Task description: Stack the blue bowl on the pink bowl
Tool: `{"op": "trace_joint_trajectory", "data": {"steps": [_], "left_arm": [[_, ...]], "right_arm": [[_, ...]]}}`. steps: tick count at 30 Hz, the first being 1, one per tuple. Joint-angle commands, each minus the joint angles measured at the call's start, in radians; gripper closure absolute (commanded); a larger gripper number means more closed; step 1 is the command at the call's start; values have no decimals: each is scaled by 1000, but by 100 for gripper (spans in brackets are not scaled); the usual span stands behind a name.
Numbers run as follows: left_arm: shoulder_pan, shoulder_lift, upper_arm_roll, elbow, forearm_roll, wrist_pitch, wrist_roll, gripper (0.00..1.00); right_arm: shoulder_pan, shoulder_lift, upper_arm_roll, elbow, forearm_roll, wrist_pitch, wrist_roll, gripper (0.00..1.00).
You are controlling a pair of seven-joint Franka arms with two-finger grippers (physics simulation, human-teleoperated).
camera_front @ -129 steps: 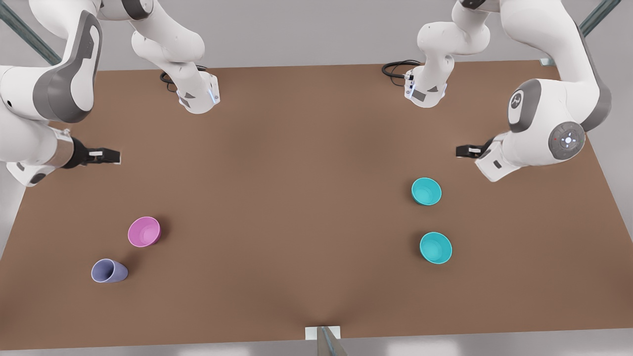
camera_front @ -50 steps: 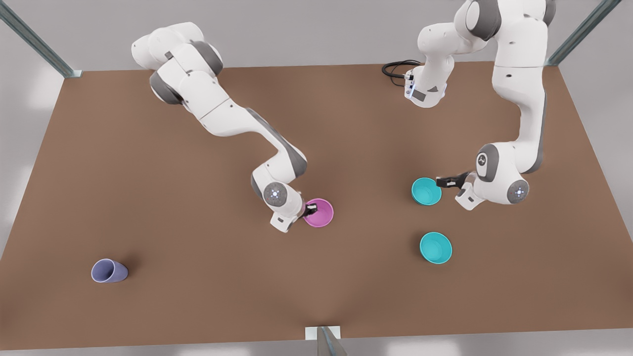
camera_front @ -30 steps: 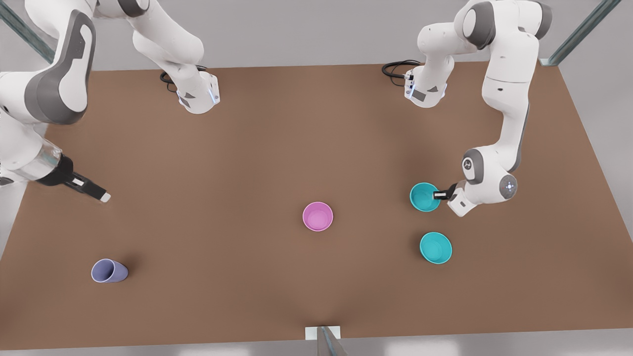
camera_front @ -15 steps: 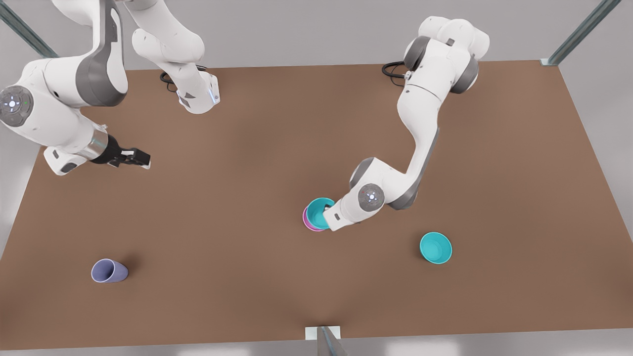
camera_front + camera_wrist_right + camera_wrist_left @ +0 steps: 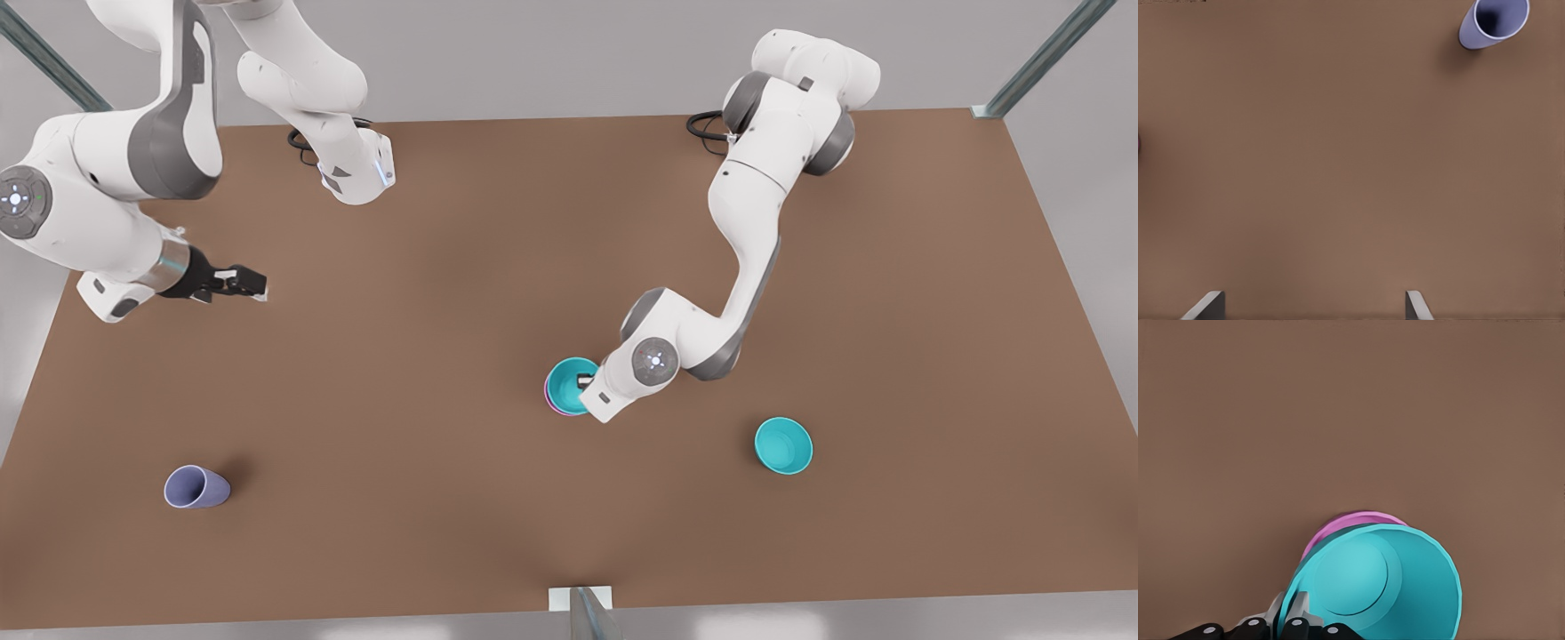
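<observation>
The blue bowl [image 5: 569, 384] sits over the pink bowl [image 5: 548, 396] near the table's middle, so only a thin pink crescent shows at its edge. My left gripper [image 5: 584, 382], on the arm at the front view's right, is shut on the blue bowl's rim. In the left wrist view the fingers [image 5: 1298, 617] pinch the rim of the blue bowl [image 5: 1378, 587], with the pink bowl [image 5: 1338, 525] peeking out behind. My right gripper [image 5: 253, 284] hangs open and empty at the front view's left, far from both bowls. Its fingertips [image 5: 1205, 305] stand wide apart over bare table.
A second teal bowl [image 5: 783, 445] stands alone towards the front view's right. A lavender-blue cup [image 5: 196, 487] [image 5: 1495, 20] lies at the near left. The brown table [image 5: 427, 498] stretches wide around the stacked bowls. A small metal post [image 5: 582, 609] sits at the near edge.
The left gripper has shifted the blue bowl slightly left and down, covering more of the pink bowl. The right arm has barely moved.
</observation>
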Motion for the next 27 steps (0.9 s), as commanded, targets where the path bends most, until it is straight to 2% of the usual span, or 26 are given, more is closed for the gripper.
{"op": "trace_joint_trajectory", "data": {"steps": [1,9,10,11,13,14,15,16,18,20,22,23,27], "left_arm": [[0,1,-2,1,-5,32,-218,79],[-5,11,-10,-15,-5,26,-218,79],[-3,11,-16,-16,-3,26,-218,72],[-1,11,-16,-16,-5,26,-215,0],[11,3,-16,-15,-5,-22,-212,0],[38,-31,-16,-13,-2,-129,-212,0],[87,-107,-14,-10,9,-301,-210,0],[132,-210,-13,-9,135,-503,-210,0],[193,-318,-13,-7,164,-612,-205,0],[287,-419,-11,-1,179,-732,204,0],[351,-509,-10,-15,227,-750,407,0],[364,-673,-8,-220,239,-597,411,0],[387,-674,-8,-208,222,-654,411,0]], "right_arm": [[-77,2,3,0,3,-4,-75,0],[-77,2,3,0,3,-4,-75,0],[-77,3,3,0,3,-4,-75,0],[-77,2,3,0,3,-4,-75,0],[-77,2,3,0,1,-5,-75,0],[-76,2,4,0,3,-5,-75,0],[-76,2,4,0,3,-5,-75,0],[-76,2,4,0,1,-5,-75,0],[-76,3,4,0,3,-5,-75,0],[-76,3,4,0,3,-5,-75,0],[-76,3,4,0,3,-5,-75,0],[-76,5,4,0,3,-5,-75,0],[-76,5,4,0,8,-7,-75,0]]}}
